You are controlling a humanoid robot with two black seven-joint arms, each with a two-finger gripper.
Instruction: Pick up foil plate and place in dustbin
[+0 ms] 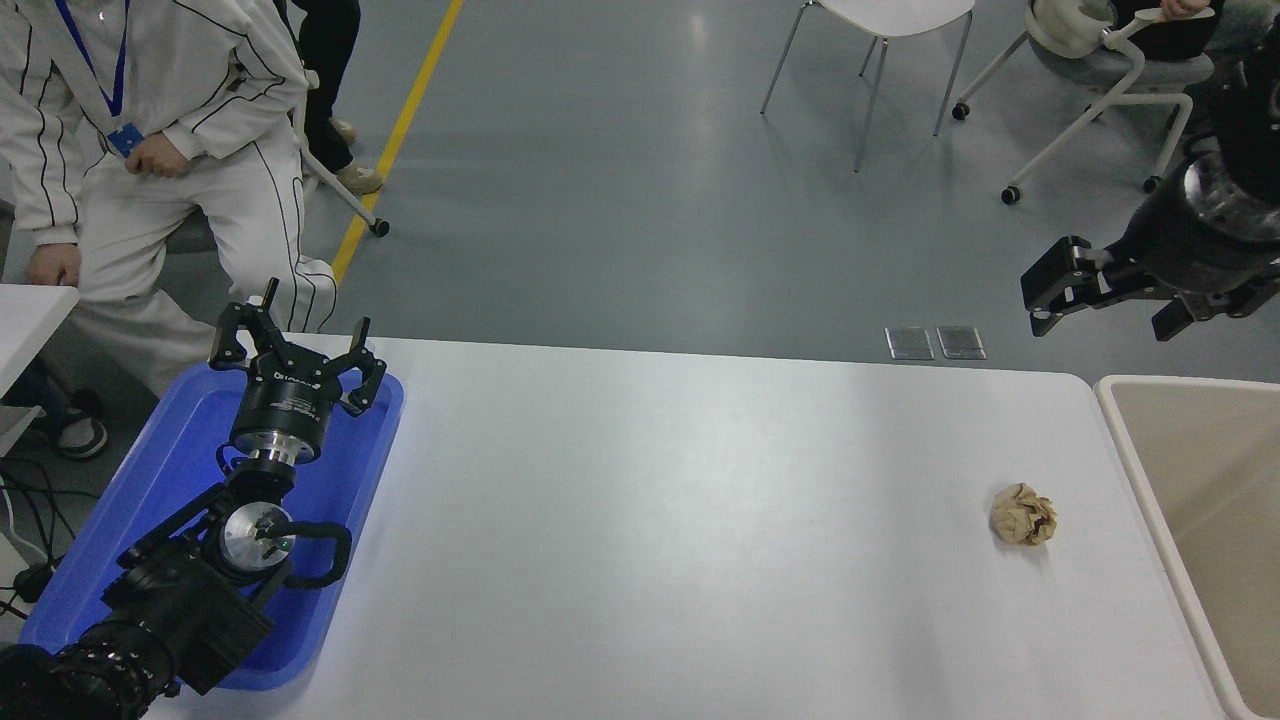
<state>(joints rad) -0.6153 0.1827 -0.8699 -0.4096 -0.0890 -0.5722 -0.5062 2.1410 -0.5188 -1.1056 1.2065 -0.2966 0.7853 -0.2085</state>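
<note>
One smooth white bench (650, 520). One beige plastic bin (1150, 470), rounded pale rim, at its right edge. One glossy blue tray (150, 480) at the left edge, left hand (297, 352) spread empty above it. Right hand (1105, 295), fingers apart, empty, beyond the far right corner. One crumpled brown paper ball (1023, 514) near the bin.

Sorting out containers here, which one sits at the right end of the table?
The beige plastic dustbin with a cream rim; the shallow blue tray lies at the left.

Beige dustbin (1215, 500), blue tray (150, 480), brown paper ball (1023, 514)
</note>
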